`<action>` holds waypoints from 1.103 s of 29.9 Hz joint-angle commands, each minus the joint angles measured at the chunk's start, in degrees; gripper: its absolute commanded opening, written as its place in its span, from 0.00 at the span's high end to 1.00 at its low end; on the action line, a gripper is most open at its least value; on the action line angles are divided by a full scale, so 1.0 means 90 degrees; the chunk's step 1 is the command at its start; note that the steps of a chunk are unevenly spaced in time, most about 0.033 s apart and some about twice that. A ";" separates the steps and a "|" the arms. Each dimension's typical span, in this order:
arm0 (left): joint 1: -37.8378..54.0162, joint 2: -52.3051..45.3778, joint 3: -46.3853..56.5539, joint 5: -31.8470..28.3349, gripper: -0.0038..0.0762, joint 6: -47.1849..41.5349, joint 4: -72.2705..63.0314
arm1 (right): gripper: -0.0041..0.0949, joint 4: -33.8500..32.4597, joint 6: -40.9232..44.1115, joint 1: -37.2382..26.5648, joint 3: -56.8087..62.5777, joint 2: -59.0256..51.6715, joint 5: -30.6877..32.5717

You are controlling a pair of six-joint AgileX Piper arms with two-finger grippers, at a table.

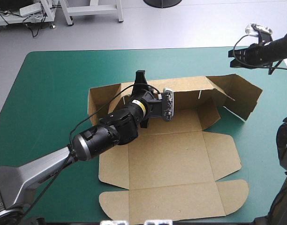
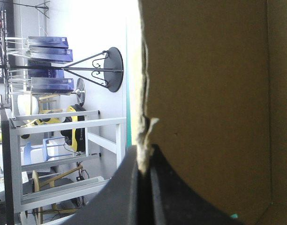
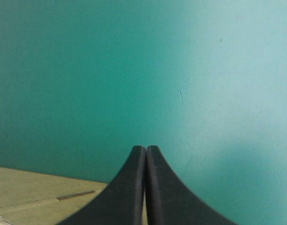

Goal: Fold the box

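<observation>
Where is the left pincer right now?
In the high view, the left pincer is at the raised far wall of the box, pinching its top edge.

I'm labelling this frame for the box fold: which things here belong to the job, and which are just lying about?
Belongs to the job: the brown box, far wall raised; the left gripper, shut on the box; the right gripper, shut, holding nothing.
Just there: only the teal-green cover.

Even bright light; soft shadows; white glare past the box (image 2: 204, 93)
</observation>
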 commanded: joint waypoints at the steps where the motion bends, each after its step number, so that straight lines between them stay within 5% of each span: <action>1: -0.0048 -0.0300 -0.0149 -0.0279 0.97 -0.0107 0.0226 | 0.97 0.0273 -0.0484 0.0004 0.0619 -0.0479 0.0087; 14: -0.0048 -0.0288 -0.0149 -0.0251 0.97 -0.0200 0.0124 | 0.97 0.0065 -0.1428 -0.0183 0.2309 -0.1513 0.0087; 33: -0.0048 -0.0222 -0.0149 -0.0267 0.97 -0.0365 -0.0058 | 0.97 0.2000 -0.3572 -0.0568 0.4924 -0.2839 -0.0018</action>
